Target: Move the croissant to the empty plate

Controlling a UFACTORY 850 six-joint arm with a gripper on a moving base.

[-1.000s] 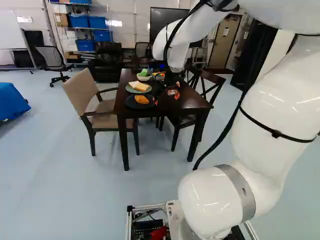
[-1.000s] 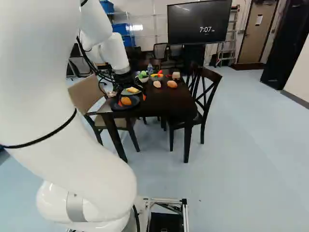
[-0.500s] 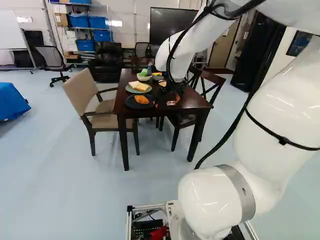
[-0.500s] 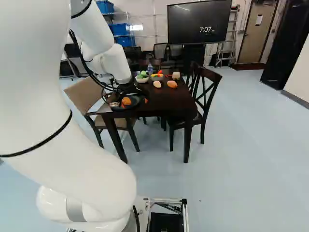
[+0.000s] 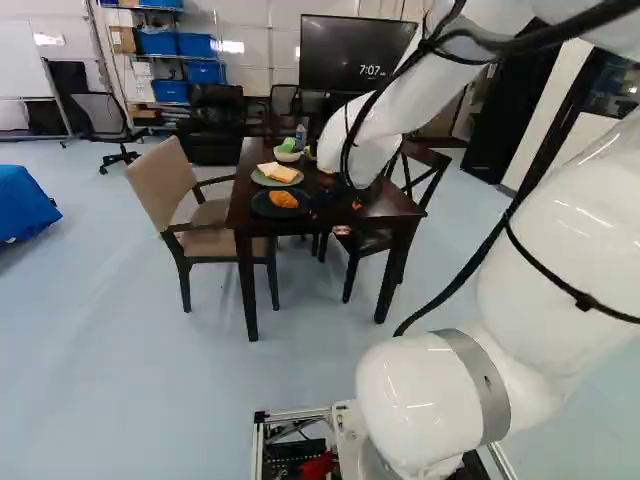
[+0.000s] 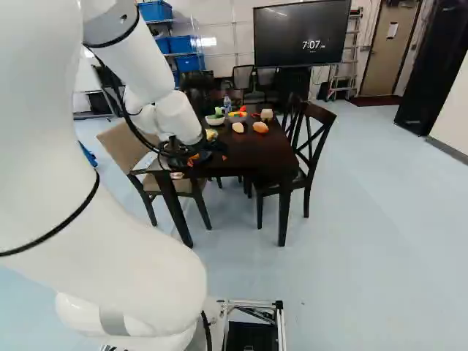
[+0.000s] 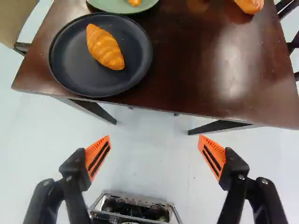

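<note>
Wrist view: a wide-spread, unloaded claw short of the counter — perhaps for clearance. Beyond, on the dark plate, the croissant, alone, so probably delivered. Farther, a green plate with food — hardly the empty one.

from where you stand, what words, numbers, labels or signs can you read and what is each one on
"7:07", on the big dark screen beyond the table; the tiny letters after it are too small to read for sure
Paper sheet on the door: too small to read
Croissant and dark plate: no text to be seen
</note>
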